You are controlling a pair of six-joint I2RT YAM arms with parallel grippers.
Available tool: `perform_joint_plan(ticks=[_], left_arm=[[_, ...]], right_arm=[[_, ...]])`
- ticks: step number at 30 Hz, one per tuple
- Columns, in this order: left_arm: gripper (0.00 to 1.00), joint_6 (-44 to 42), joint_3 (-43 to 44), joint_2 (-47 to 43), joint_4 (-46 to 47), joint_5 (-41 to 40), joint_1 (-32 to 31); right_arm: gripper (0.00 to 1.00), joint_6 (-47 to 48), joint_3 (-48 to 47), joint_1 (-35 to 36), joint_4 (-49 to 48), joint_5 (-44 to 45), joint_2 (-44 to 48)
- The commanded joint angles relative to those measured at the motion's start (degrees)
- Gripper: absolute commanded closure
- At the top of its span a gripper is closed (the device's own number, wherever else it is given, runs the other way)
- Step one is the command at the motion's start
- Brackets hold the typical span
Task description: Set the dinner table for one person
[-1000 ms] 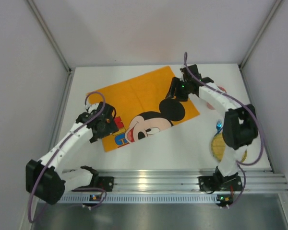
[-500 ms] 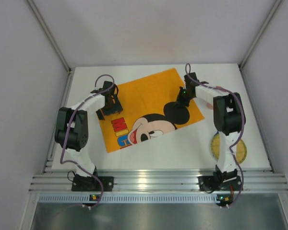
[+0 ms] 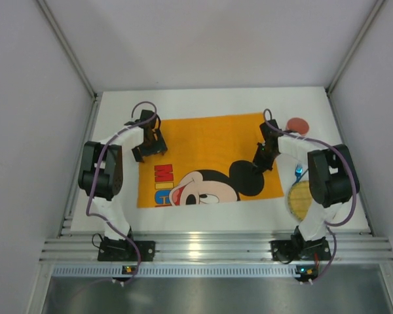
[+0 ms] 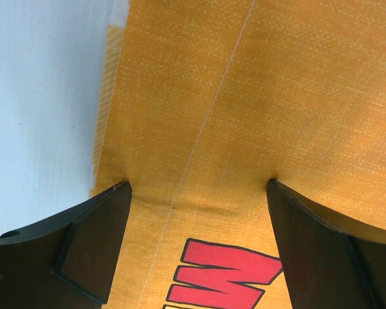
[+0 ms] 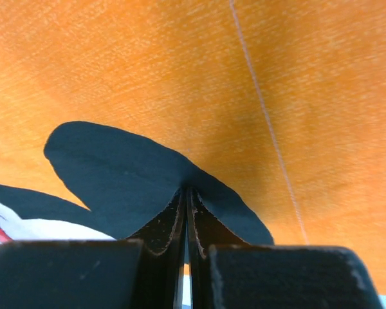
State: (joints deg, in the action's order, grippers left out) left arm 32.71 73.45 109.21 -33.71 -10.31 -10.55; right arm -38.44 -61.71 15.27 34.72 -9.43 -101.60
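The orange Mickey Mouse placemat [image 3: 203, 157] lies flat on the white dinner table [image 3: 203, 99], its long sides roughly parallel to the near rail. My left gripper [image 3: 146, 141] is open, both fingertips pressing on the mat's left end [image 4: 199, 96] just above the red lettering [image 4: 228, 273]; in the left wrist view it [image 4: 198, 187] straddles a stitched seam. My right gripper [image 3: 261, 161] is shut at the mat's right side, its tips [image 5: 186, 190] pinching a small pucker of cloth in Mickey's black ear [image 5: 116, 167].
A red cup stands on the table beyond the right arm. A yellow plate [image 3: 300, 199] with a blue fork just beyond it sits at the right, partly under the right arm. The aluminium rail [image 3: 209, 245] runs along the near edge.
The placemat has turned clockwise and slid right, from tilted to square with the table. The right gripper closed and moved right and nearer with it. The left arm came down to the mat's left end.
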Motion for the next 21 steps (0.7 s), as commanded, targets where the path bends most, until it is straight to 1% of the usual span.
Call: perform_joint_plan(ticks=[1,5,6,7,8,9,11,12,13,14,15,16,17,19,21], left_arm=[[0.08,0.6,-1.91,0.57,1.72,2.49,0.35],[0.06,0.34,0.81,-4.07,-0.82,2.13,0.35],[0.07,0.16,2.47,-5.13,-2.13,1.87,0.26],[0.07,0.25,3.27,-6.36,-2.67,1.17,0.09],[0.07,0.16,4.67,-9.07,-3.02,0.99,-0.09],[0.07,0.08,5.21,-10.49,-3.2,1.25,-0.18],[0.07,-0.01,6.26,-13.57,-3.99,1.43,-0.88],[0.07,-0.1,7.14,-14.45,-4.6,1.52,-1.14],[0.06,0.25,7.32,-15.07,-5.22,1.52,-1.67],[0.07,0.51,7.23,-16.56,-6.0,1.86,-2.02],[0.06,1.12,6.97,-17.35,-6.27,2.04,-2.46],[0.07,1.3,6.62,-18.84,-6.28,2.3,-3.51],[0.06,1.65,5.84,-19.47,-6.36,2.66,-4.13],[0.06,1.92,5.13,-20.96,-6.45,2.75,-5.97],[0.06,2.18,3.72,-21.58,-6.45,3.27,-7.11]], right_arm=[[1.0,3.89,-4.28,0.11,5.79,3.64,-1.05],[1.0,8.19,-12.62,1.52,10.8,-1.11,2.89],[0.96,9.07,-17.08,1.61,13.33,-1.55,5.51],[0.9,9.86,-19.65,1.43,14.66,-0.86,6.76],[0.82,11.35,-25.59,1.08,18.59,0.45,7.64],[0.57,12.06,-28.52,-0.14,20.54,1.68,8.78],[0.26,12.07,-33.27,-2.33,24.23,5.73,9.75],[0.08,11.63,-33.21,-5.04,24.34,6.78,10.89],[0.05,11.02,-32.77,-6.64,24.34,8.53,11.42],[0.04,9.45,-31.81,-8.31,24.78,9.16,11.51],[0.04,8.65,-31.63,-12.15,25.13,11.08,11.34],[0.04,7.86,-31.54,-14.1,25.48,13.19,11.16],[0.04,7.33,-31.97,-18.04,25.92,14.34,10.81],[0.06,6.88,-33.72,-20.88,27.41,17.6,7.92],[0.08,6.53,-36.01,-24.57,28.65,17.35,4.77]])
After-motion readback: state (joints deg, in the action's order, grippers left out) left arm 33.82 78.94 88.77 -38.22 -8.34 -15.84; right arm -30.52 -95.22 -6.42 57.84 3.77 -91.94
